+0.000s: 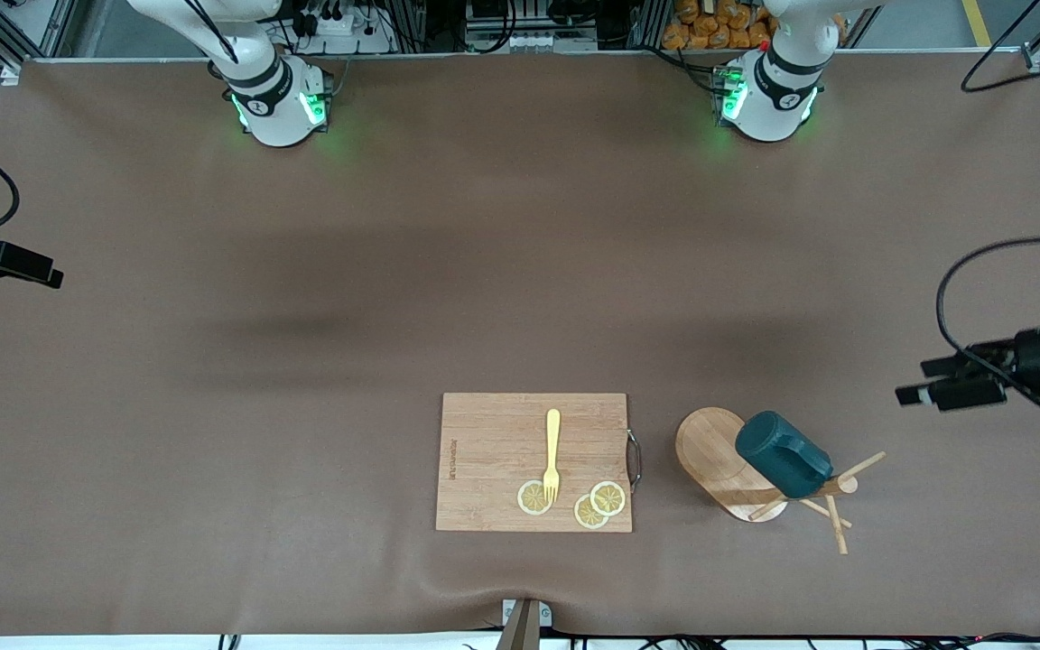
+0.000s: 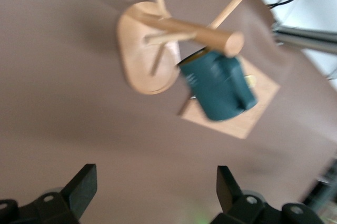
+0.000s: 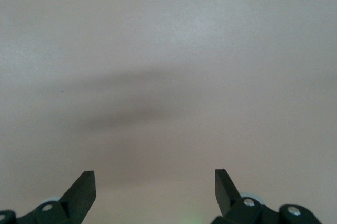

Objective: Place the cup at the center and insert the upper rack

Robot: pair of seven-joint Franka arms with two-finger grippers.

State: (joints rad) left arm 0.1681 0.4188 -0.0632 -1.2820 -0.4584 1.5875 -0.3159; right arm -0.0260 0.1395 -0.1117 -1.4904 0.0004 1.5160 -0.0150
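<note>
The dark green cup (image 1: 783,454) hangs on a peg of the wooden mug tree (image 1: 759,478), which stands beside the bamboo cutting board (image 1: 484,451) toward the left arm's end of the table. On that board lie a yellow fork (image 1: 552,454) and three lemon slices (image 1: 590,504). The left gripper (image 2: 152,192) hovers over bare table near the tree, fingers spread wide, probably drawing away from the cup, though its blurred view leaves that unsure. The right gripper (image 3: 155,187) waits over bare table, fingers apart, holding nothing.
</note>
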